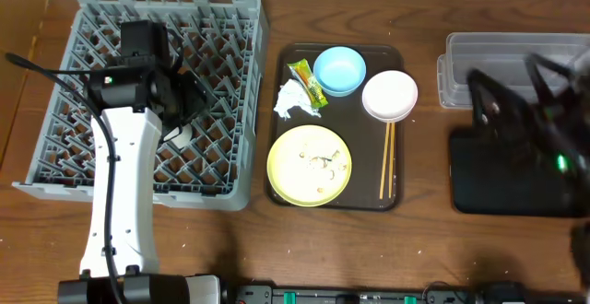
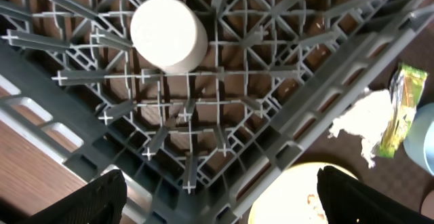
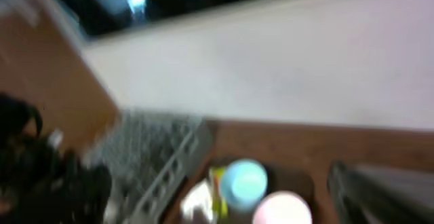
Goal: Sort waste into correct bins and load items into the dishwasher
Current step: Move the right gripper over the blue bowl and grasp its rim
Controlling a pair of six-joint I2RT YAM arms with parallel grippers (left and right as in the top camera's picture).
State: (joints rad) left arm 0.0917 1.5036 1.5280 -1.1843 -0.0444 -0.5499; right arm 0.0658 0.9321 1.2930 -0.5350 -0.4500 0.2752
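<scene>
The grey dish rack [image 1: 92,170] stands at the left. My left gripper [image 2: 220,190] hangs open and empty over the rack. The small cream cup [image 2: 167,34] sits upside down among the pegs and also shows in the overhead view [image 1: 182,135]. On the brown serving tray [image 1: 359,152] are the yellow plate [image 1: 309,165] with rice scraps [image 1: 323,163], the light blue bowl [image 1: 339,70], the pinkish-white bowl [image 1: 389,96], the chopsticks [image 1: 387,159], the white tissue [image 1: 293,100] and the yellow-green wrapper [image 1: 308,81]. My right gripper [image 1: 486,97] is blurred above the black tray [image 1: 502,180], near the clear tub [image 1: 502,64].
Bare wooden table runs along the front edge and between the brown tray and the bins. The left arm's white link and cable cross the rack. The right wrist view is heavily blurred and shows the blue bowl [image 3: 244,181], the pink bowl [image 3: 281,207] and the rack [image 3: 156,156].
</scene>
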